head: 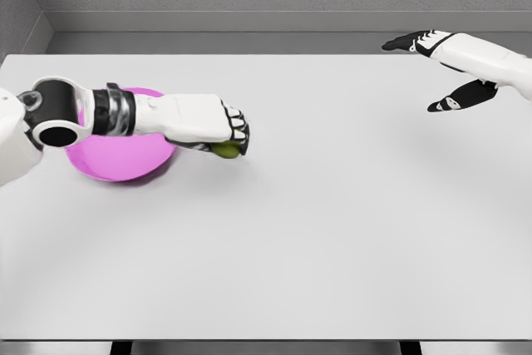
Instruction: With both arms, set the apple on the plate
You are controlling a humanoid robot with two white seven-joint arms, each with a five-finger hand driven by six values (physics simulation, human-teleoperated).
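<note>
A small yellow-green apple (225, 151) sits under the fingers of my left hand (234, 137), which is curled around it just right of the plate. Only the apple's lower edge shows below the fingers. The pink plate (116, 164) lies at the table's left, partly covered by my left forearm. My right hand (432, 68) hovers at the far right near the table's back edge, fingers spread and holding nothing.
The white table (332, 222) stretches wide in front and to the right. A grey wall runs behind its back edge.
</note>
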